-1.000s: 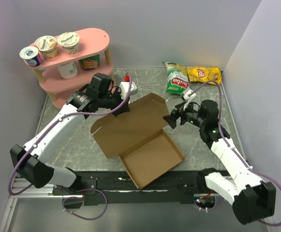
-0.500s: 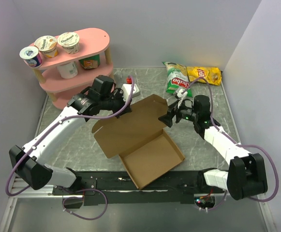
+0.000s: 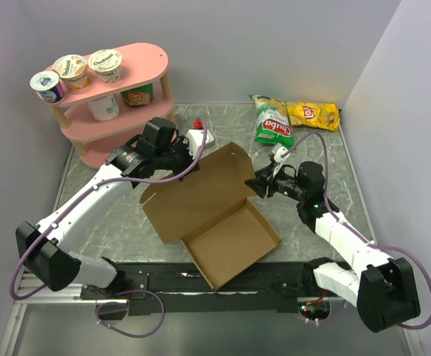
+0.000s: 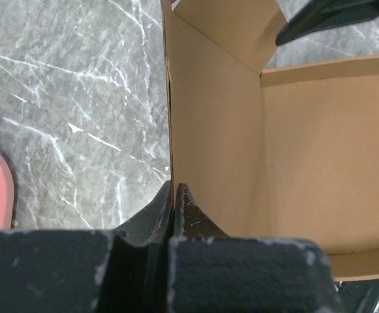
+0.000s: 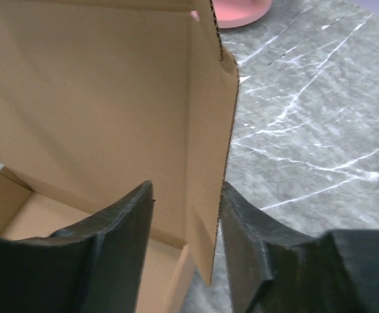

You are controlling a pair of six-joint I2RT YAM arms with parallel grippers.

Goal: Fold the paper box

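In the lower centre, paper box (image 3: 234, 248): tray walls already stand up.
Lid (image 3: 200, 189): open, tilted up behind the tray.
Right gripper (image 5: 186, 192): jaws part-open, straddling the lid's side flap (image 5: 210, 143), not clamped.
Left gripper (image 4: 175, 189): pinched shut on the lid's far edge.
Left to do: likely tuck flaps, close lid.

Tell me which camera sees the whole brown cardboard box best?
The top view: the brown cardboard box shows whole, lid raised. The left wrist view shows only its inside; the right wrist view only part of the lid and tray, and one flap between the right fingers.
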